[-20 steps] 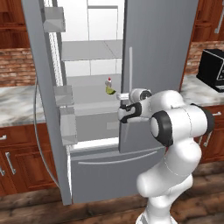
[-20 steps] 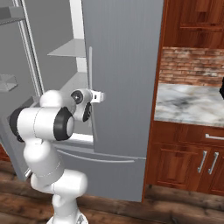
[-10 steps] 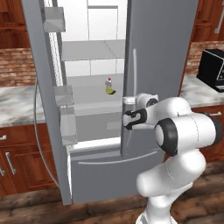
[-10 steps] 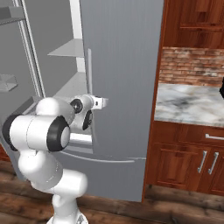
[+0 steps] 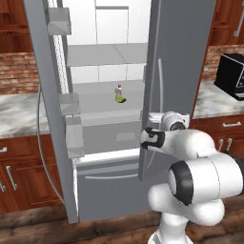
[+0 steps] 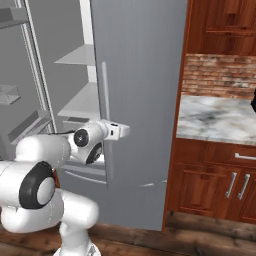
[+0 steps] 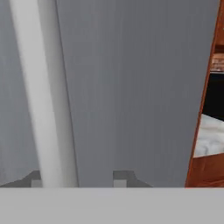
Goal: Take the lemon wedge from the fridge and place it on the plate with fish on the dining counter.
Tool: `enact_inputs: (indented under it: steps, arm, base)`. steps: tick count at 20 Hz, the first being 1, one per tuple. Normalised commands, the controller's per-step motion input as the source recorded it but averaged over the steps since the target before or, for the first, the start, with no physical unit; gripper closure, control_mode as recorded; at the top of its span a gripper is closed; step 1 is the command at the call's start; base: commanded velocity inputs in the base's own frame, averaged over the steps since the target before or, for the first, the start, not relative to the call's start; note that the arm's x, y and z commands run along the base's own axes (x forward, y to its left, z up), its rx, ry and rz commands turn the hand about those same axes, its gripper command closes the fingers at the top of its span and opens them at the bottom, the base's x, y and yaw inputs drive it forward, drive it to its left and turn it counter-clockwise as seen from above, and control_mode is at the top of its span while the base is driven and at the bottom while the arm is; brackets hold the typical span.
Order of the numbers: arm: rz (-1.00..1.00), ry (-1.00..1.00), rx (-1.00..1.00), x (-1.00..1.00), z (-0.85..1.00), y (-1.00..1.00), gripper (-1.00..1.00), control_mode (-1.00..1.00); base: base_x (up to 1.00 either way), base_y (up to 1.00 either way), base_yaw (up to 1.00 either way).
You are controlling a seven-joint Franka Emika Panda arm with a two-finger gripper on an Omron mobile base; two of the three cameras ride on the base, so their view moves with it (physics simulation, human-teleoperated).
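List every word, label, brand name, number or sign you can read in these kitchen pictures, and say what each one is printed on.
None can be read in any view.
fridge: plain grey door, no badge or lettering.
bottle: too small to tell whether it carries a label.
black appliance: no legible marking.

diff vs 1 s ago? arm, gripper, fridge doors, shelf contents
The arm folded down and back, elbow nearer the cameras. The gripper sank lower along the right door handle of the fridge and its jaws opened, one fingertip now showing either side of the bar. Unchanged: left door open, right door shut, lemon wedge and bottle on the shelf.
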Motion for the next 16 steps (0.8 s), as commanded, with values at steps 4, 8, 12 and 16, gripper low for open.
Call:
enact_inputs:
  steps: [4, 8, 12, 16]
  arm:
    - [-0.22, 0.0, 0.04, -0.81, 0.11, -1.0, 1.0, -1.0]
    - [-0.25, 0.02, 0.09, -0.86, 0.02, -1.0, 1.0, -1.0]
    - [-0.26, 0.05, 0.12, -0.86, 0.03, -1.0, 1.0, -1.0]
    - [-0.25, 0.06, 0.14, -0.88, 0.11, -1.0, 1.0, -1.0]
  base:
    - [0.0, 0.0, 0.0]
    - [0.0, 0.0, 0.0]
    - [0.0, 0.0, 0.0]
    - [0.0, 0.0, 0.0]
